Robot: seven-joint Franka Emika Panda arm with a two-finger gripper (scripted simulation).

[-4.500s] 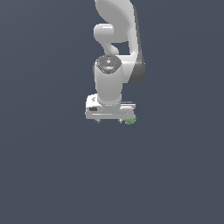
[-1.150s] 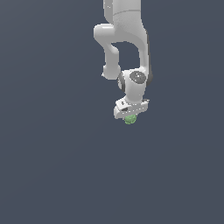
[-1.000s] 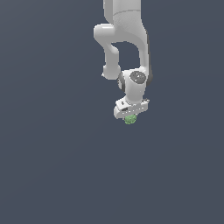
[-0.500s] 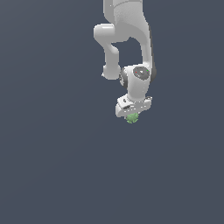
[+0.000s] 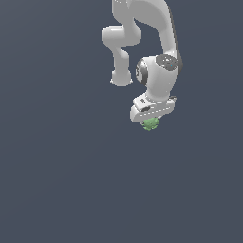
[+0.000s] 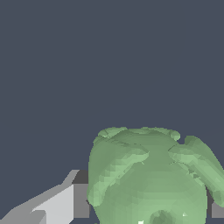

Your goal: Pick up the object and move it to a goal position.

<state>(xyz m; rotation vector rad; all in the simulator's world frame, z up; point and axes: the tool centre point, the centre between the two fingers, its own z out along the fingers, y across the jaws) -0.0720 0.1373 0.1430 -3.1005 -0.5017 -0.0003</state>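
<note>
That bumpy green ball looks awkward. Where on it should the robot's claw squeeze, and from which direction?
Best across its widest middle, coming from above, as the gripper seems to do now. The green ball is roundish and narrower than the claw, so one finger fits on each side. Its lumpy folds probably help the pads hold.

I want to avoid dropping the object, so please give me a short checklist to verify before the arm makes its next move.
1. Bumpy light-green ball sits under the white gripper: ok.
2. Jaws pressing the ball on both sides: ok, a grey finger touches one side in the wrist view and another shows at the far side.
3. Ball centred in the jaws: cannot tell.
4. Goal position marked: not ok, none shows in either view.
5. Space around the arm free of other objects: ok, only plain dark background shows.
</note>
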